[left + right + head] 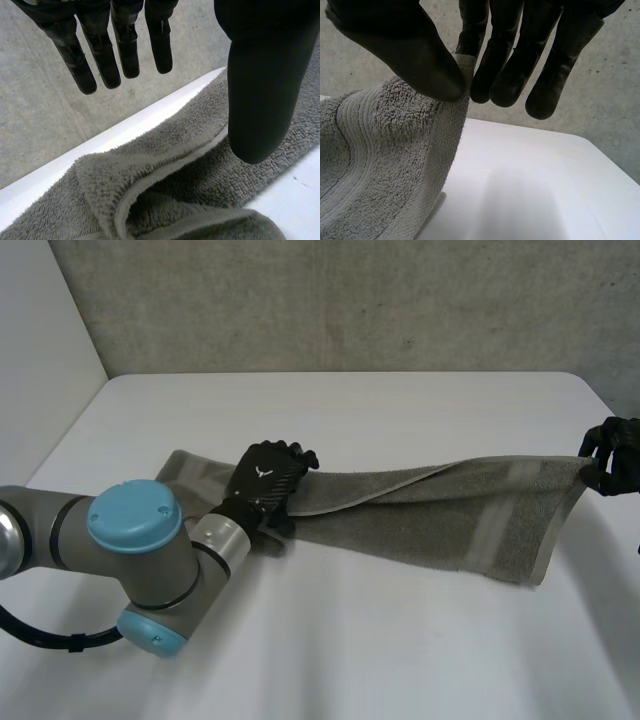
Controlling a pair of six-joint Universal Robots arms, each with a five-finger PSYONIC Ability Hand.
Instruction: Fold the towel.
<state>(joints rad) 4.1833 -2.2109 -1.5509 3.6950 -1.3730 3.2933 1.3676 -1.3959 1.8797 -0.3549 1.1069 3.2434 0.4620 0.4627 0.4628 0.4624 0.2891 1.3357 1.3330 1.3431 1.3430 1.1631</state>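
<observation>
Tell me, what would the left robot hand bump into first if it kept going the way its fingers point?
Probably nothing soon: the left robot hand is at the far edge of the towel, with white table ahead, then the grey wall. Its height is unclear.

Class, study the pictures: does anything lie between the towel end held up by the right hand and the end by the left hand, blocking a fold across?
Nothing visible does. The right hand pinches the towel by its end; the stretch toward the left hand is towel and bare table.

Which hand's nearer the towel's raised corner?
Right. The right hand pinches that corner of the towel; the left hand is open over the towel near its opposite end.
</observation>
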